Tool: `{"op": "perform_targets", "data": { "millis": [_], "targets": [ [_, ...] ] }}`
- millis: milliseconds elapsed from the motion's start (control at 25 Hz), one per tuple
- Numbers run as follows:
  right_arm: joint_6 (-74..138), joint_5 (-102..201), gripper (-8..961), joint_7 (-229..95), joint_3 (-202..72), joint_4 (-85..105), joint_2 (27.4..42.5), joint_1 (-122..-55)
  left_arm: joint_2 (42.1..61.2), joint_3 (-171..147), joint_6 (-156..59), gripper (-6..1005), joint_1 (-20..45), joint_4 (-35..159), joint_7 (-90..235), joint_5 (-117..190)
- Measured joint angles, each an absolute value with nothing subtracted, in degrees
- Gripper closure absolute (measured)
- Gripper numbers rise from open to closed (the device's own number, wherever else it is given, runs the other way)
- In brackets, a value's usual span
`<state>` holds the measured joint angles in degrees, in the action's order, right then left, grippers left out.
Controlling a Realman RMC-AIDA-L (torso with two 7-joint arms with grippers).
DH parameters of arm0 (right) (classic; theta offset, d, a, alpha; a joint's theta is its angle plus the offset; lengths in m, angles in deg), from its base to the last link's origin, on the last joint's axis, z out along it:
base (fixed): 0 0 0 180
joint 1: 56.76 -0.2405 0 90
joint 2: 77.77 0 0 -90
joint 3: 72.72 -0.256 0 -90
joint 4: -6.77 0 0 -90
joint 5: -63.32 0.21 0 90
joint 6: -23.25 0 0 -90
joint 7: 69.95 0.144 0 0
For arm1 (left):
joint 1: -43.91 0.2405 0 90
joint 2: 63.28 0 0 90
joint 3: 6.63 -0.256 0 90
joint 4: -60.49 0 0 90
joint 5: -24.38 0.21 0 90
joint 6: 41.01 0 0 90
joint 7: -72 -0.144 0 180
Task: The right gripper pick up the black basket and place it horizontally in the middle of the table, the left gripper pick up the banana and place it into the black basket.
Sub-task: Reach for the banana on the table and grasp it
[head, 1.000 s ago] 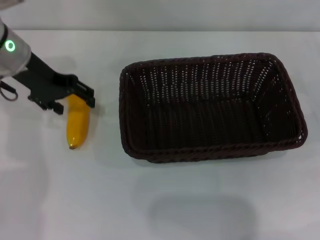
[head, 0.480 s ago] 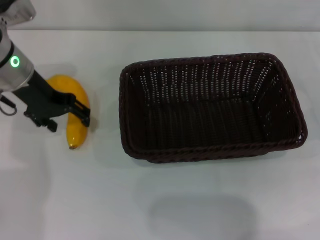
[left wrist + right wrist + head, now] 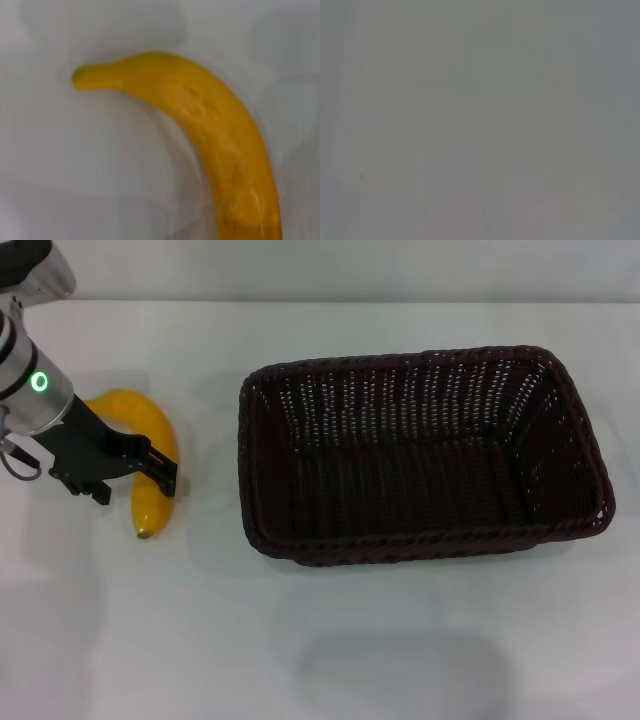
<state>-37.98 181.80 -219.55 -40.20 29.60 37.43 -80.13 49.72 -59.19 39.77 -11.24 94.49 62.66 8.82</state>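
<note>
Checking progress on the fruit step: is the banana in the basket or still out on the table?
Out. The banana lies on the table beside the basket, under the left gripper.

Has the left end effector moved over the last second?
Yes. The left end effector has shifted away from the black basket and toward the table's near edge, now straddling the banana.

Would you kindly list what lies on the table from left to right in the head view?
Left pincer, over the banana at the left side of the table → black basket, standing apart to the banana's right. The right pincer is not in view.
</note>
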Motion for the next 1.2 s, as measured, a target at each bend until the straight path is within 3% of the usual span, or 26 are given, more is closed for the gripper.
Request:
{"op": "perform_targets", "data": {
  "millis": [720, 920, 1120, 1200],
  "targets": [
    [-36.6, 181.8, 79, -219.5, -40.1, 29.1, 37.55, -81.4, 49.96, -60.7, 35.0, 242, -11.8, 93.8, 61.3, 10.9],
    [-36.5, 181.8, 79, -219.5, -40.1, 29.1, 37.50, -81.6, 50.28, -60.7, 32.9, 462, -12.3, 94.6, 59.9, 12.1],
    [-36.5, 181.8, 79, -219.5, -40.1, 29.4, 37.45, -81.5, 50.08, -60.4, 32.2, 509, -11.6, 97.9, 58.4, 11.2],
    [-36.7, 181.8, 79, -219.5, -40.1, 29.4, 37.45, -81.6, 49.86, -60.1, 37.0, 518, -8.0, 109.7, 54.6, 6.8]
  ]
}}
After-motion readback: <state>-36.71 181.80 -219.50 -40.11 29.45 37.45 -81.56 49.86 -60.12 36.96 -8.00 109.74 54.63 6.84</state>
